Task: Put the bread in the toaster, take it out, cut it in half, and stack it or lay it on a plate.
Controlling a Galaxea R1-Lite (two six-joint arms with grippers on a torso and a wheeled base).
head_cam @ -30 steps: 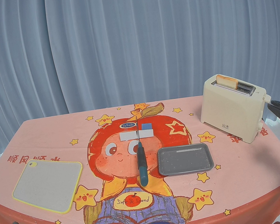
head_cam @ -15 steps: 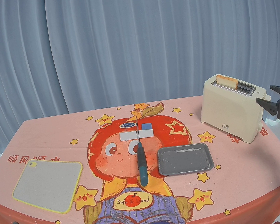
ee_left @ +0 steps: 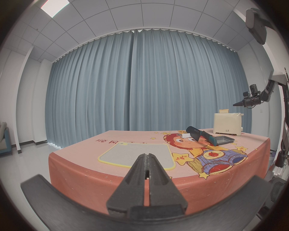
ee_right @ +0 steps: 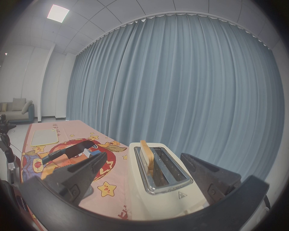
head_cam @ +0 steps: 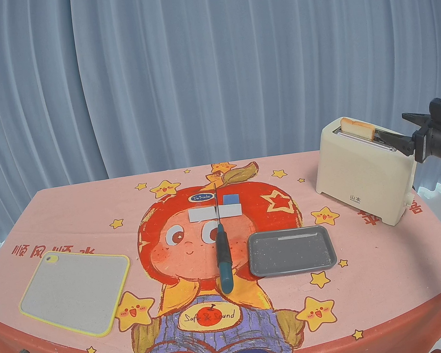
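A cream toaster [head_cam: 364,171] stands at the far right of a table [head_cam: 403,263] covered in a pink cartoon cloth. One slice of bread [head_cam: 357,128] stands upright in the toaster's slot, with its top edge poking out. The right gripper [head_cam: 389,124] hangs just beside the toaster's top on its right side, and its fingers [ee_right: 81,174] are spread wide apart and hold nothing.

Near the table's middle lies a knife [head_cam: 223,254] with a teal handle, its blade pointing away from the robot. A grey plate [head_cam: 295,253] sits just to its right. A cutting board [head_cam: 75,291] with a yellow rim lies at the near left. The left gripper [ee_left: 147,159] sits low, off the table's near left edge, its fingers [ee_left: 135,180] pressed together and holding nothing.
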